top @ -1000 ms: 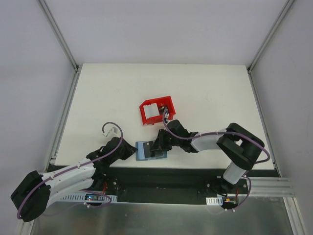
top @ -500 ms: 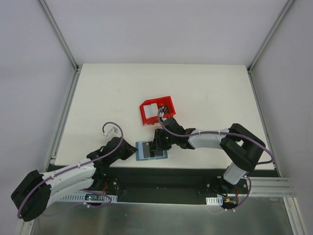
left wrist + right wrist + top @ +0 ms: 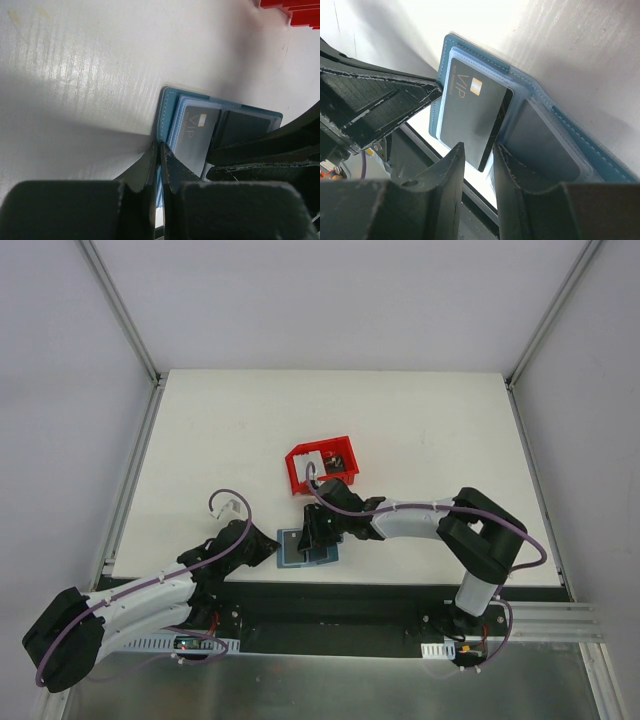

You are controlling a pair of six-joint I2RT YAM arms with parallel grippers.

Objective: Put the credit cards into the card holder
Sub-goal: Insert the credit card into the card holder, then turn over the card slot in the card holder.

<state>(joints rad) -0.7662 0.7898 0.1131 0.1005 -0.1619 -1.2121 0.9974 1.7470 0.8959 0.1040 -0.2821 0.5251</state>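
Note:
The teal card holder (image 3: 300, 549) lies spread open at the table's near edge. My left gripper (image 3: 161, 145) is shut on its left edge (image 3: 166, 107), with teal showing between the fingers. A grey VIP credit card (image 3: 470, 112) lies in the left pocket, its lower end close to the holder's rim. A dark credit card (image 3: 542, 142) fills the right pocket. My right gripper (image 3: 475, 147) hovers low over the holder (image 3: 600, 150) with its jaws apart, and the VIP card's corner shows in the gap. In the top view this gripper (image 3: 312, 538) covers the holder's middle.
A red plastic bin (image 3: 320, 467) stands just behind the card holder, close to my right arm's wrist. Its corner shows in the left wrist view (image 3: 295, 10). The table's near edge (image 3: 330, 585) and the black base rail run right below the holder.
My right gripper slid left across the card holder and its jaws parted. The left gripper kept its hold on the holder's edge and did not move.

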